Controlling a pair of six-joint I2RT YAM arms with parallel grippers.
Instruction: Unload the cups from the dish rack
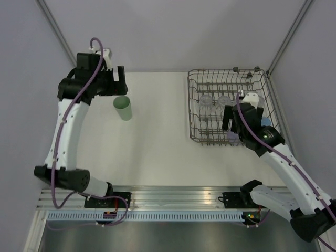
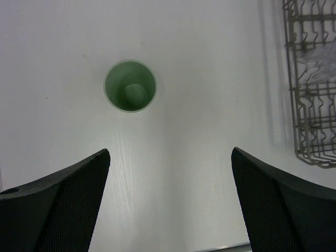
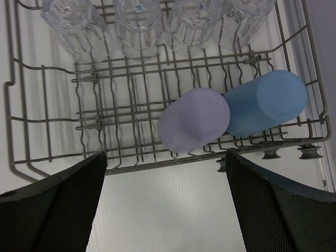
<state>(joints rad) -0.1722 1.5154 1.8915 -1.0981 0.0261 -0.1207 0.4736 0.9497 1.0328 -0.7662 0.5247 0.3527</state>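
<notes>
Looking at the left tool [image 1: 115, 83] first: its jaws are spread wide with nothing between them, and in the left wrist view [image 2: 170, 152] only bare white surface [image 1: 157, 136] shows in the gap. The mint green cup [image 1: 124, 107] stands upright on that surface, mouth up, on the left side and well apart from the dish rack [image 1: 216, 79]. From the wrist camera the same cup [image 2: 130, 86] sits out ahead of the fingers [image 2: 68, 199], a bit toward the left one, and neither finger touches it.

The right tool [image 1: 231, 126] is wide open too and grips nothing. It hangs over the near right part of the rack, and in its own view [image 3: 165, 153] the gap frames the near edge of the wire basket [image 3: 47, 121].

Everything else sits in the rack:
- lavender cup [image 3: 194, 126] lying tilted on the tines near the front rail, closed bottom toward the camera
- blue cup [image 3: 265, 102] right beside it on the right, tilted the same way; they look like they're touching, but I can't say for sure
- four clear cups [image 3: 137, 18] in a row along the far side of that view, bottoms up as far as I can tell

From the top camera the clear ones [image 1: 206, 100] are just faint blobs in the middle of the rack, and the right arm covers most of the two pastel ones
</notes>
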